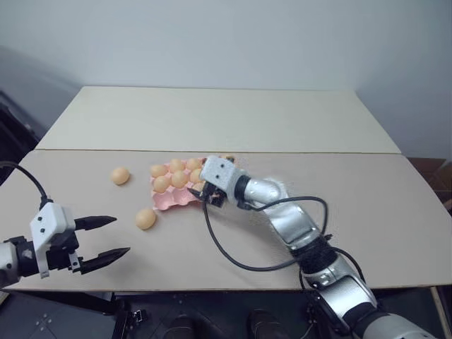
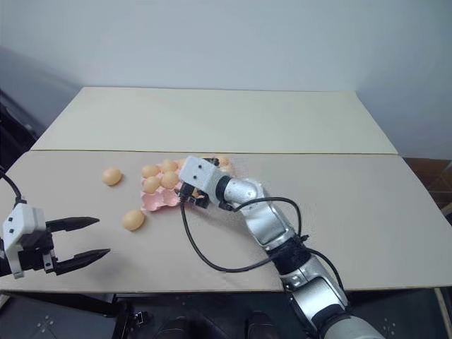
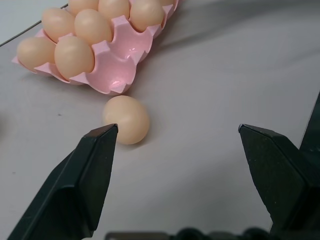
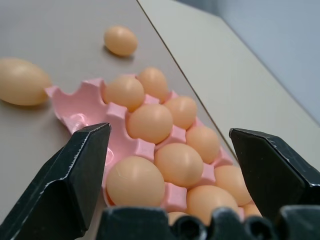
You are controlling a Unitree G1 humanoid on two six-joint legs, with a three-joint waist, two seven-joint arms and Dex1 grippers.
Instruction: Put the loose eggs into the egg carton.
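Tabletop (image 1: 339, 183): we list a pale surface of two boards meeting at a seam; the task's things lie on the near board, left of centre.

Egg carton (image 1: 168, 200): we find the pink moulded tray just in front of the seam, most of its cups filled with eggs; at least one cup at its near-left corner stands empty, facing the left arm.

Right tool (image 4: 170, 150): we see its two black fingers spread wide over the filled cups, holding nothing; an egg sits in the cup directly under them, apart from both fingers.

Left tool (image 1: 106, 238): we see its fingers wide apart and empty, hovering low over the near-left part of the tabletop.

Near loose egg (image 1: 145, 218): it lies on the tabletop just beside the carton's near-left corner, between the carton and the left tool. In the left wrist view it sits ahead of that tool and off towards one finger (image 3: 85, 175), not centred in the gap; its long axis runs roughly across the line of approach.

Far loose egg (image 1: 120, 176): it lies to the left of the carton, well apart from both tools.

Deciding relation: we judge the left tool nearer to both loose eggs, the near egg first; it wants a small sideways correction before closing.
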